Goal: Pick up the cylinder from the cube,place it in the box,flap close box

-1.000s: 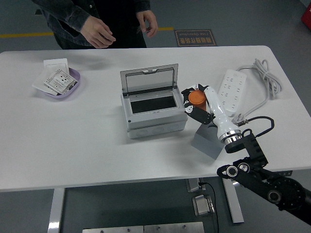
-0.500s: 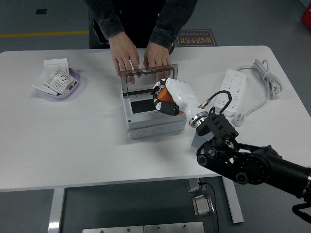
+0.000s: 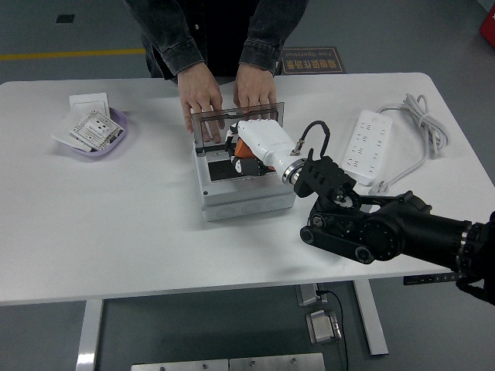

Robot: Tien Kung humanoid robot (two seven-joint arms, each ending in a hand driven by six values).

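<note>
My right hand [image 3: 241, 154] is over the open grey box [image 3: 241, 199], shut on the orange cylinder [image 3: 246, 148], which it holds just above the box's dark inside. The box's clear lid [image 3: 232, 124] stands upright at the back. A person at the far side has both hands [image 3: 203, 97] down behind the lid. The cube is hidden behind my right arm [image 3: 371, 224]. My left arm is out of view.
A purple dish with paper packets [image 3: 94, 131] sits at the far left. A white power strip [image 3: 365, 145] with its cable [image 3: 418, 116] lies at the right.
My right hand has carried the orange cylinder left from beside the box to over its opening. The person has leaned in and put both hands down behind the lid.
</note>
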